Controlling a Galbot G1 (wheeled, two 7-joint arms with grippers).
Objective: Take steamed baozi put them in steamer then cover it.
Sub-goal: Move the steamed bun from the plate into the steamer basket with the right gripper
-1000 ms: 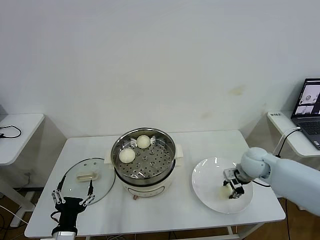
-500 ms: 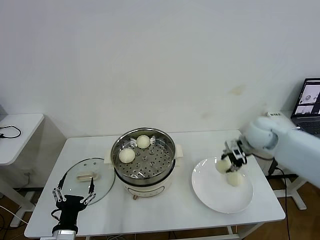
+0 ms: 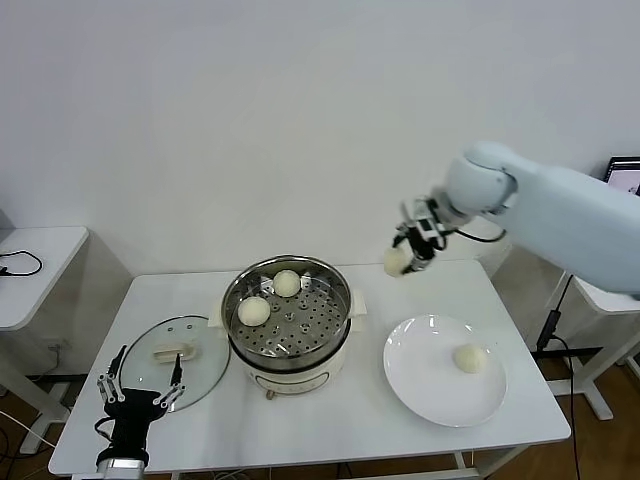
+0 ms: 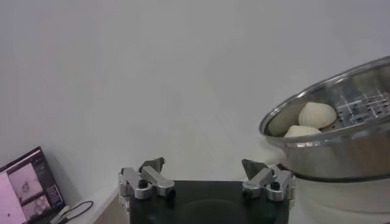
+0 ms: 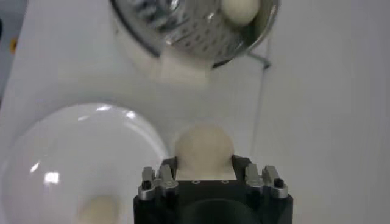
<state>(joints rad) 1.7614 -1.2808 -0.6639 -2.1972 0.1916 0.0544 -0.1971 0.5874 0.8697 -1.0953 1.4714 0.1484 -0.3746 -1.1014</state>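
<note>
The right claw (image 3: 412, 249) hangs in the air above the far right part of the white surface (image 3: 330, 420), clamped on one baozi (image 3: 396, 262), between the steamer (image 3: 288, 312) and the white plate (image 3: 444, 369) but higher than both. Two more baozi (image 3: 254, 311) sit in the far-left part of the perforated basket, leaving most of its floor bare, and a fourth bun (image 3: 469, 358) lies on the plate's right side. The glass cover (image 3: 172, 361) lies flat to the left of the steamer, seemingly just touching its base, though that edge is hard to read. The left claw (image 3: 137, 391) hovers at the near left edge by the cover, its fingers spread apart. No legible writing shows on any item.
</note>
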